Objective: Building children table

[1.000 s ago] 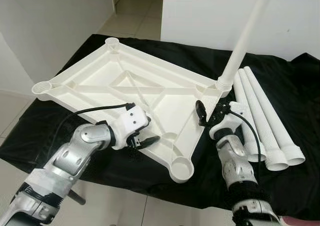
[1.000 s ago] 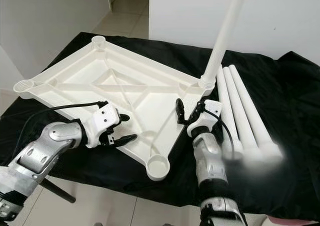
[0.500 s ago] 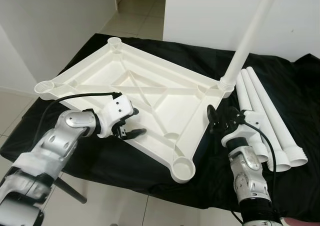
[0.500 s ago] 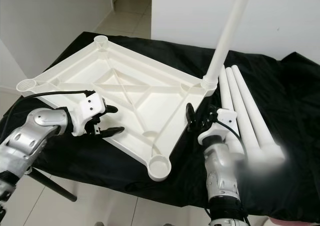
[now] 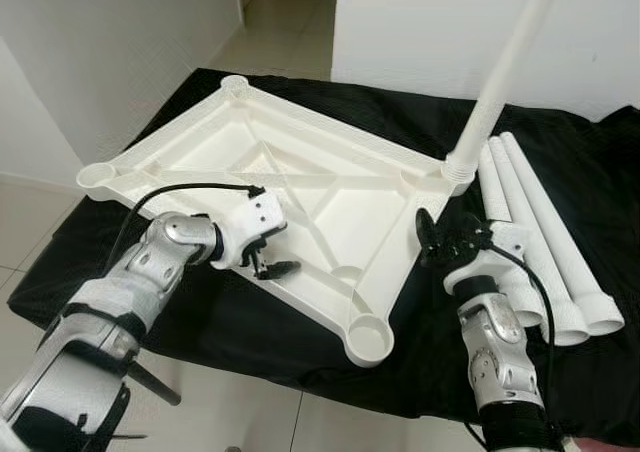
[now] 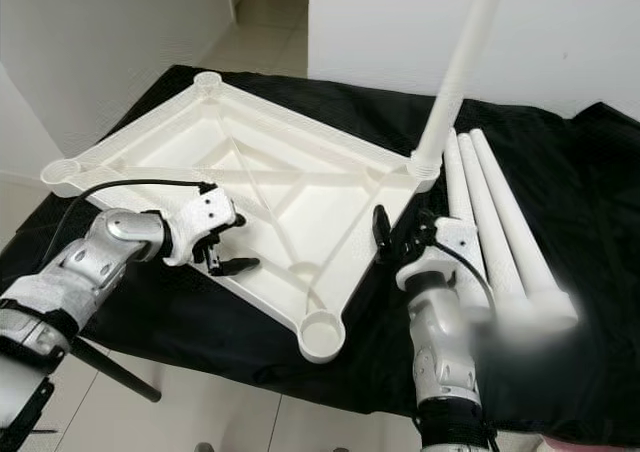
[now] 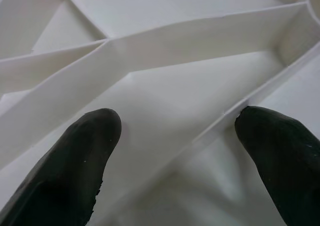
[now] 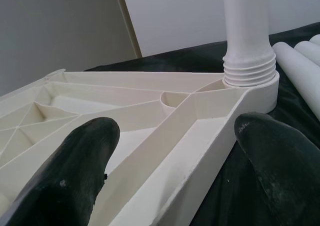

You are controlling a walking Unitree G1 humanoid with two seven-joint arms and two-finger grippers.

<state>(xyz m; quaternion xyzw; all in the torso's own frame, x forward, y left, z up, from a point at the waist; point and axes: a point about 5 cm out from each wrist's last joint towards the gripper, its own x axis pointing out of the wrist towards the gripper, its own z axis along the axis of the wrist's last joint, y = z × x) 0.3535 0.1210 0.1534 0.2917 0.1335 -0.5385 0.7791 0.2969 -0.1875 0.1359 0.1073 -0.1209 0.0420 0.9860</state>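
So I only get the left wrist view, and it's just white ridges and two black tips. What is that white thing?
Observer: It's a white tabletop, lying upside down on a black cloth.
Operator: Has it got any legs on yet?
Observer: One. An upright leg stands in the far right corner socket.
Operator: Where are the others?
Observer: Three loose legs lie side by side on the cloth, just right of the tabletop.
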